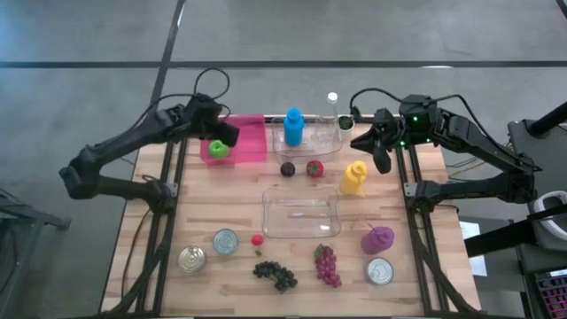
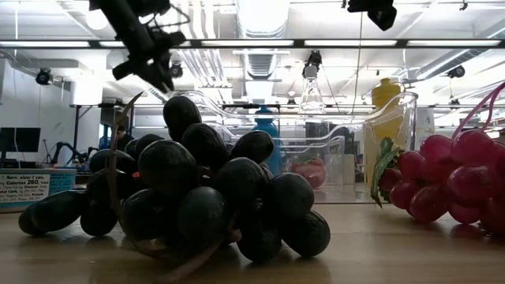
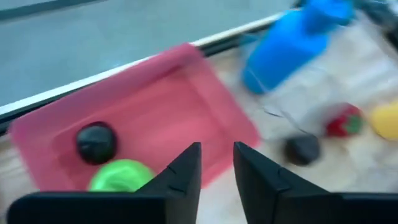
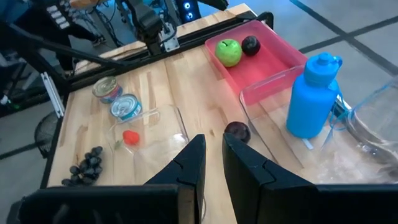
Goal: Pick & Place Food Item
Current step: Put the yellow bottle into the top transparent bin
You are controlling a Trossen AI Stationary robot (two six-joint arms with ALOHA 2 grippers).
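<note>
With the green apple [image 3: 121, 176] and a dark fruit [image 3: 96, 142] lying in the pink tray [image 3: 168, 99], the left gripper [image 3: 216, 163], narrowly parted and empty, is being held above; lifting clear is advised.

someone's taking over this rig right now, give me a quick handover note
Left pincer: over the pink tray, narrow gap between fingers, nothing in it.
Right pincer: parked near the table's back right, fingers nearly together, nothing in it.
Done: green apple and a dark plum lie in the pink tray.
Left: a second dark plum, strawberry, small red fruit and both grape bunches still lie on the table.
</note>
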